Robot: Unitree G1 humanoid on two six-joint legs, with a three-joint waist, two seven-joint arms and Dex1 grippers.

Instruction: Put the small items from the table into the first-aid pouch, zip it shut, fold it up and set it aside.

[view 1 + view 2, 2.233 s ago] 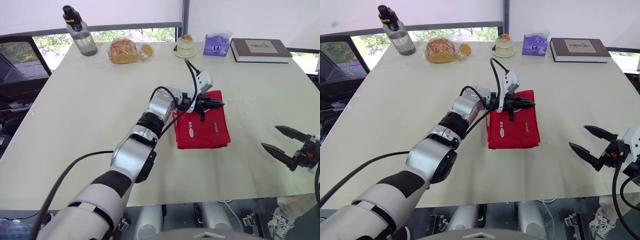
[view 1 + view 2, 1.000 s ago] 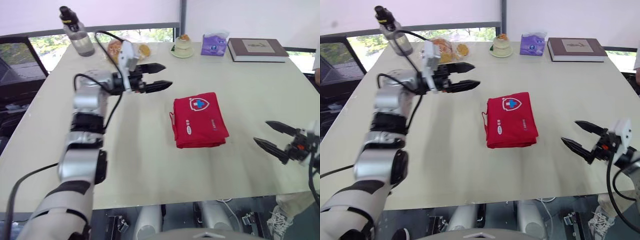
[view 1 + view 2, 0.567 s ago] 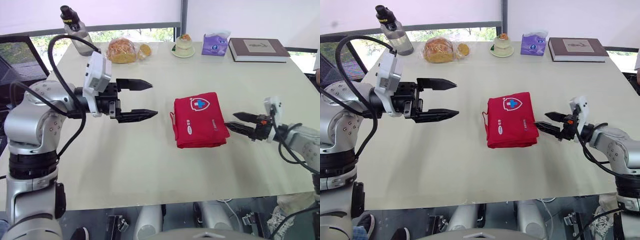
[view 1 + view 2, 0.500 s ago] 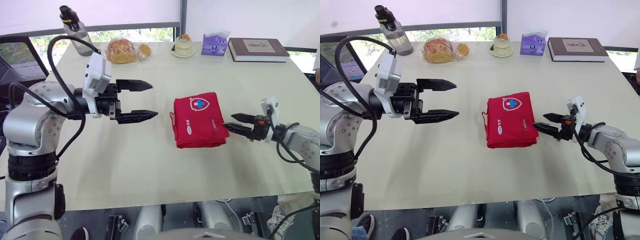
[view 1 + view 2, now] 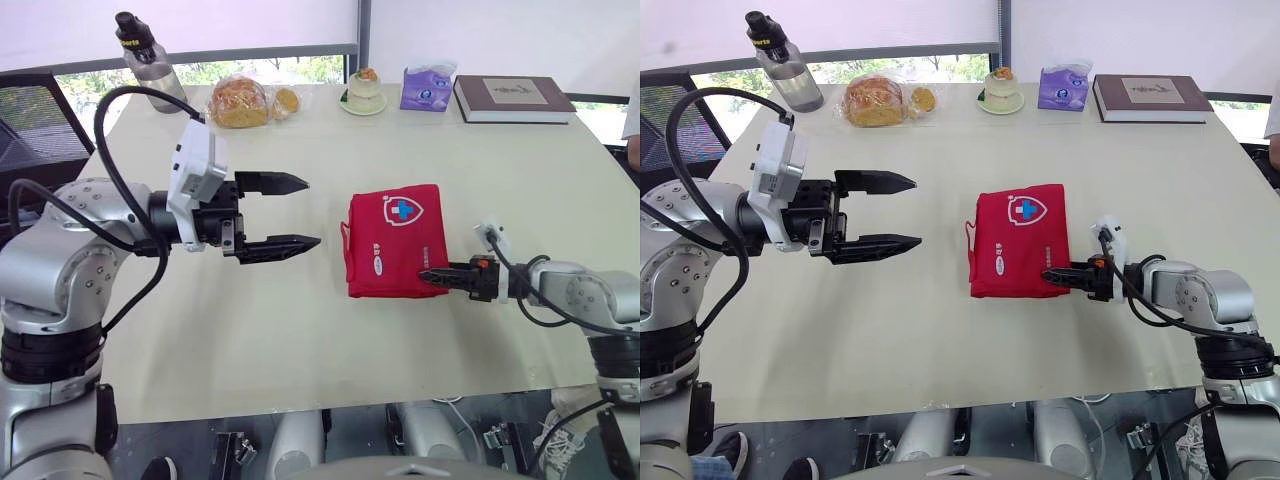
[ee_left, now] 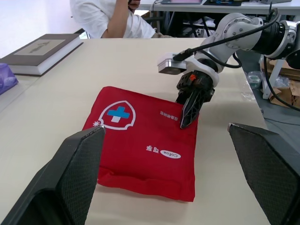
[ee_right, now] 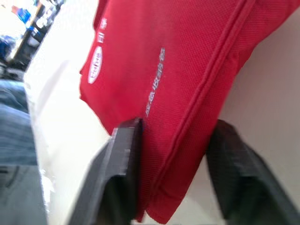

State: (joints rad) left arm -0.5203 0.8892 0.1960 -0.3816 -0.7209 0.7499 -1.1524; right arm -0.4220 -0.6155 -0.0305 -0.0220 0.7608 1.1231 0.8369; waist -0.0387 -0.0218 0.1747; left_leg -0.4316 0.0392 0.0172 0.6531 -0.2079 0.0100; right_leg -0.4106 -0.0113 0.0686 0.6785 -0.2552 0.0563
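Observation:
The red first-aid pouch [image 5: 395,240] lies folded flat in the middle of the table, its white cross badge facing up. My right gripper [image 5: 432,276] reaches in low from the right, closing on the pouch's near right corner. In the right wrist view its black fingers [image 7: 124,164] stand either side of the pouch's seamed edge [image 7: 154,70]. The left wrist view shows that same gripper [image 6: 187,119] closing on the pouch [image 6: 140,140]. My left gripper [image 5: 310,212] hovers open to the left of the pouch, pointing at it, with nothing between its fingers.
Along the far edge stand a water bottle [image 5: 143,45], bagged bread [image 5: 240,100], a small cake on a plate [image 5: 367,90], a purple tissue pack [image 5: 423,88] and a book [image 5: 510,97]. A person in a white shirt [image 6: 112,16] sits beyond the table's right side.
My right gripper has moved left across the table to the pouch's near right corner and is closing on it. The left gripper has drawn back left from the pouch and has opened.

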